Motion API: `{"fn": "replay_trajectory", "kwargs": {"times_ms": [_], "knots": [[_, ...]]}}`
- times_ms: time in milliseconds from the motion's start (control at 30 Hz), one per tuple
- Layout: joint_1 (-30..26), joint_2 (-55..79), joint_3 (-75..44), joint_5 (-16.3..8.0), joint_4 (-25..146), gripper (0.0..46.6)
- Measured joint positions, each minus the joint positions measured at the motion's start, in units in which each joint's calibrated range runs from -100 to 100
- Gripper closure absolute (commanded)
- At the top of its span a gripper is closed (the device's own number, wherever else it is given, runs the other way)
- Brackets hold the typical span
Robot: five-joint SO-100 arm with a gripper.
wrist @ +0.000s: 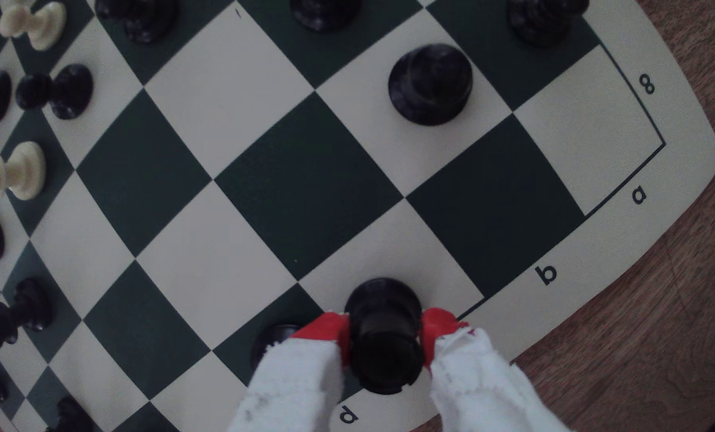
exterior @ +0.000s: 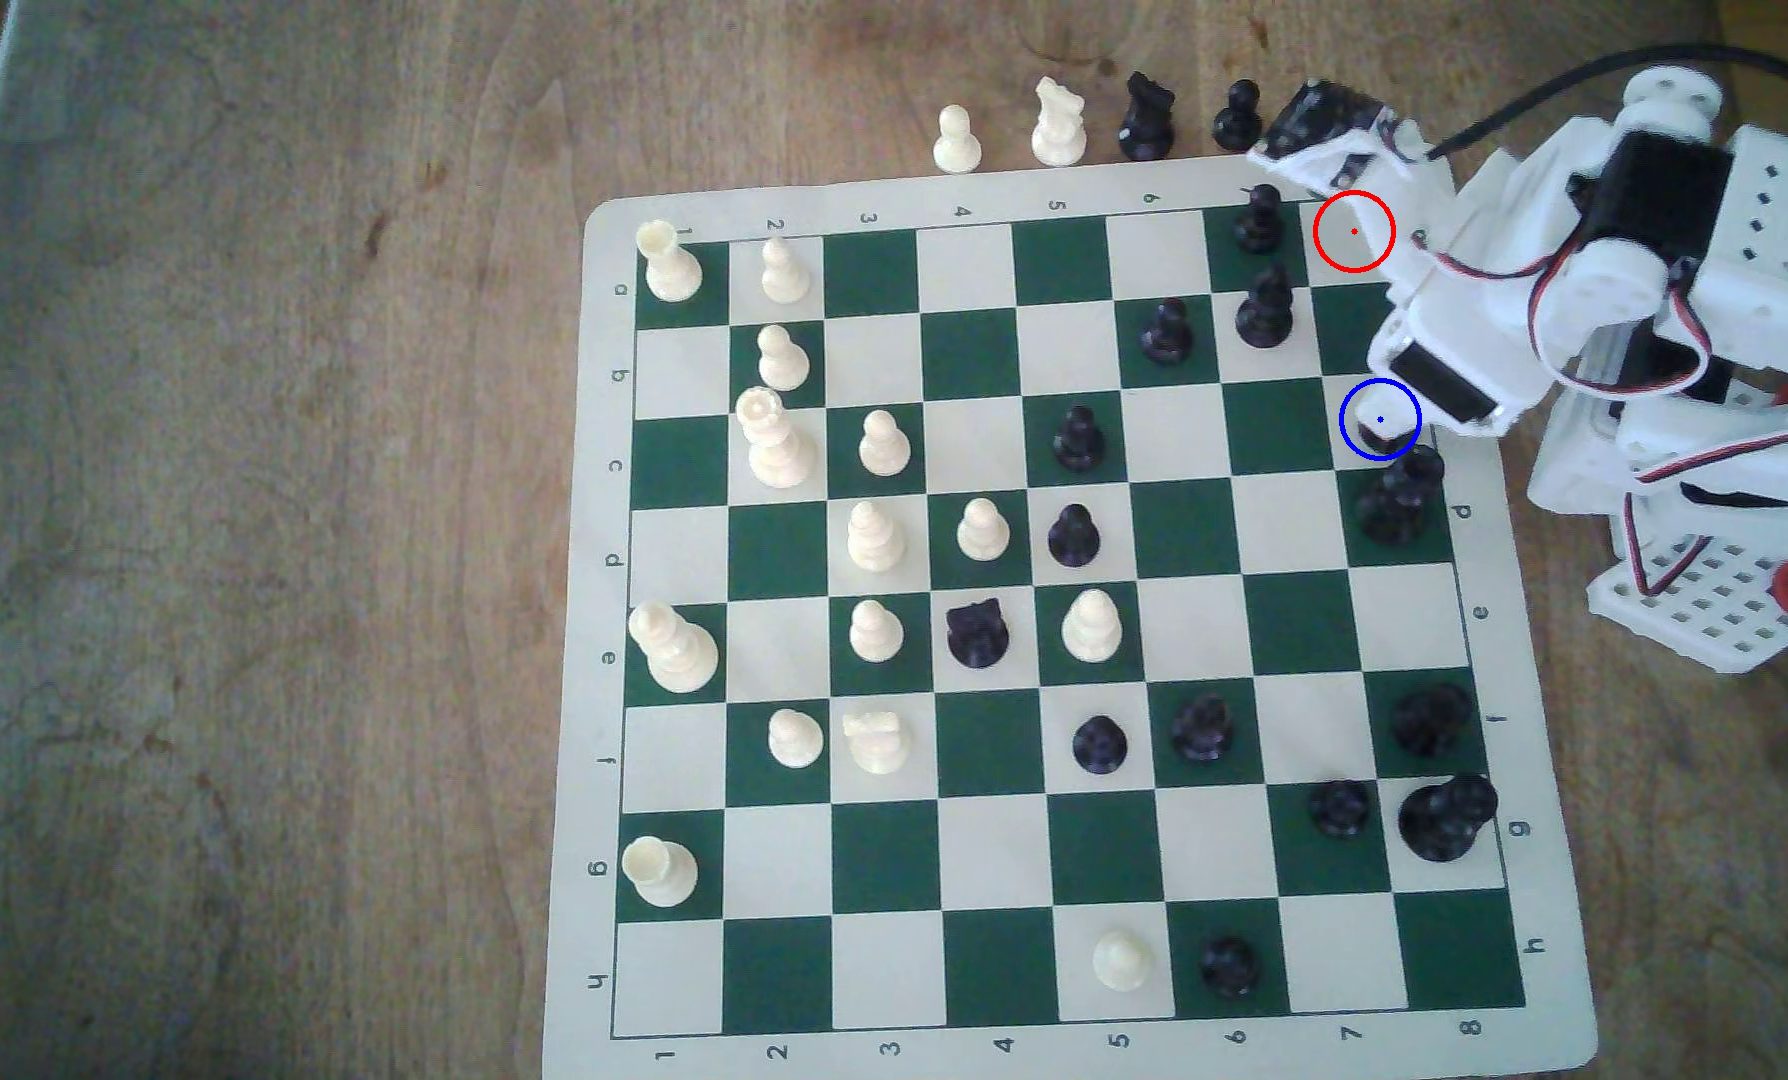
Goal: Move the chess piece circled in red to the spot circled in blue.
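The chess piece circled in red (wrist: 383,336), black with a wide round base and a blunt flat top, stands upright between my red-tipped fingers (wrist: 320,332). My gripper (wrist: 383,338) is shut on its stem. Its base is over a cream square in the edge column, beside the letter c border; I cannot tell whether it touches the board. In the exterior view the piece (exterior: 1384,432) shows as a dark patch inside the spot circled in blue (exterior: 1380,420), under the white arm (exterior: 1461,312). The red ring (exterior: 1354,231) now encloses a bare square.
A taller black piece (exterior: 1394,498) stands one square from the blue ring, half hidden behind a finger (wrist: 277,336) in the wrist view. Black pawns (exterior: 1264,306) (exterior: 1259,218) stand one column inward. Captured pieces (exterior: 1056,125) line the table beyond the board's far edge.
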Motion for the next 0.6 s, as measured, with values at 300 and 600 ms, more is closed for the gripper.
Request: {"fn": "replay_trajectory", "kwargs": {"times_ms": [300,600], "knots": [[0.00,0.00,0.45,0.00,-1.43,41.4],[0.59,0.00,0.45,0.39,-2.47,40.4]]}}
